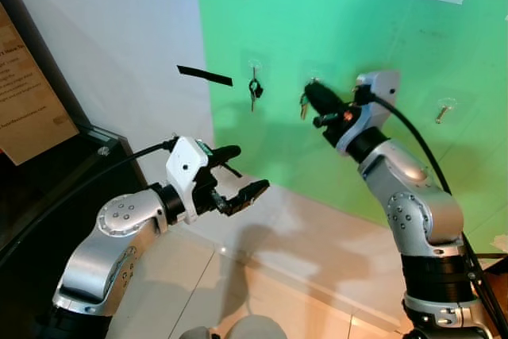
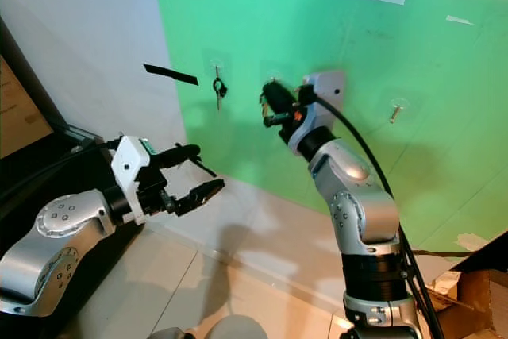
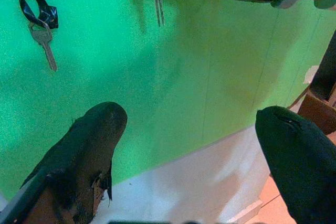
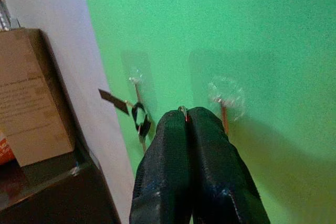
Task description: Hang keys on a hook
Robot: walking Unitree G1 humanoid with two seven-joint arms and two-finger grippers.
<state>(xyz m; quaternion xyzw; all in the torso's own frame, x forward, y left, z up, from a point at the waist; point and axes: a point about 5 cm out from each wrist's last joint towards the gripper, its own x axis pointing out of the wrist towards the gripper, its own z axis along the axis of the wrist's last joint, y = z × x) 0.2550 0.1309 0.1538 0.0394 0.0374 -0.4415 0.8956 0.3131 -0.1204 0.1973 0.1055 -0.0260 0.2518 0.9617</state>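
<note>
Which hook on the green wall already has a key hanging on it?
The hook furthest to the robot's left, by the black tape strip. A key with a black loop hangs there. The hook furthest to its right holds no key.

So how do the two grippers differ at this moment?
The right gripper is raised to the green wall, its fingers pinched shut on keys beside a clear hook. The left gripper sits lower, away from the wall, fingers spread open and holding nothing. Both have two long black fingers and point toward the wall.
</note>
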